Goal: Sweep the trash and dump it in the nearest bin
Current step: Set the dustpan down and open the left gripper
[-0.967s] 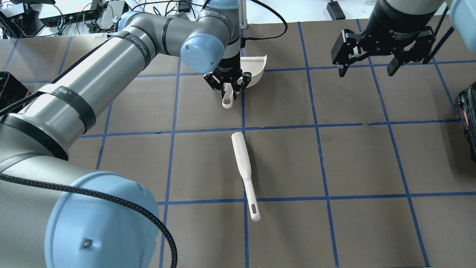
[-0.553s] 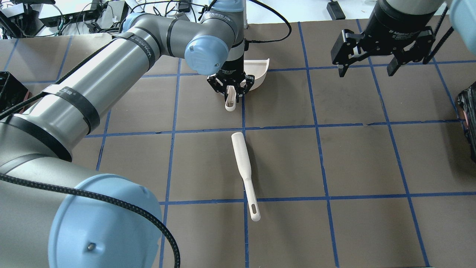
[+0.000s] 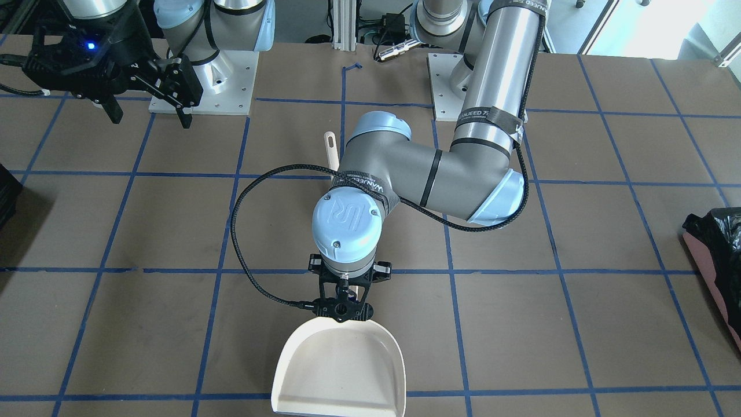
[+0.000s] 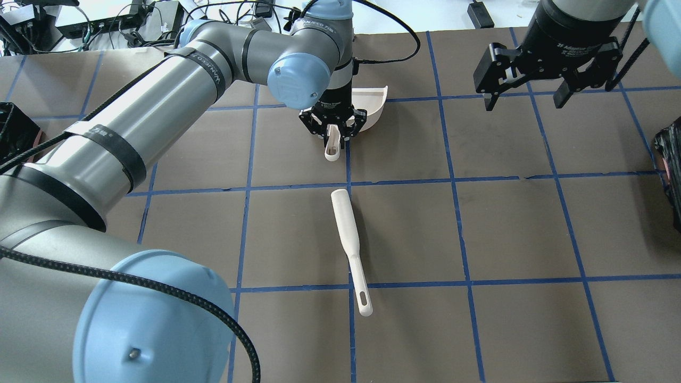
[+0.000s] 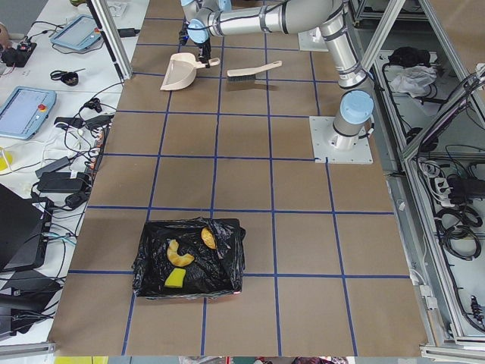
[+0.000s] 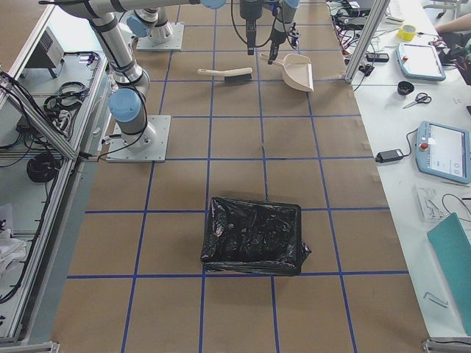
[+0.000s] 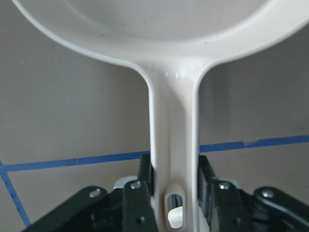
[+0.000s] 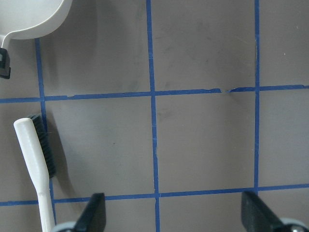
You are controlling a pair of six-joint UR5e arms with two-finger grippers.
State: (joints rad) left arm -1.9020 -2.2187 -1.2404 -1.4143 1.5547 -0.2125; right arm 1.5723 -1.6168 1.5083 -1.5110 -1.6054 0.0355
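Left claw (image 4: 333, 134) pinches dustpan (image 3: 338, 370) handle. Right claw (image 4: 524, 101) spread, aloft. Brush (image 4: 345, 223) flat on table (image 4: 505, 229). Trash (image 5: 178, 258) in bin (image 5: 227, 262).

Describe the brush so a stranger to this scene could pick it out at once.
On the brown table gridded with blue tape, look near the middle, just robot-side of the cream dustpan held by the left gripper. There lies the brush: the only long, slim cream stick lying free, its handle end slotted.

Even, bright light is thrown over the table (image 4: 505, 229). Small glare is seen on the dustpan (image 7: 174, 111) neck, and only faint shadows are cast beside it.
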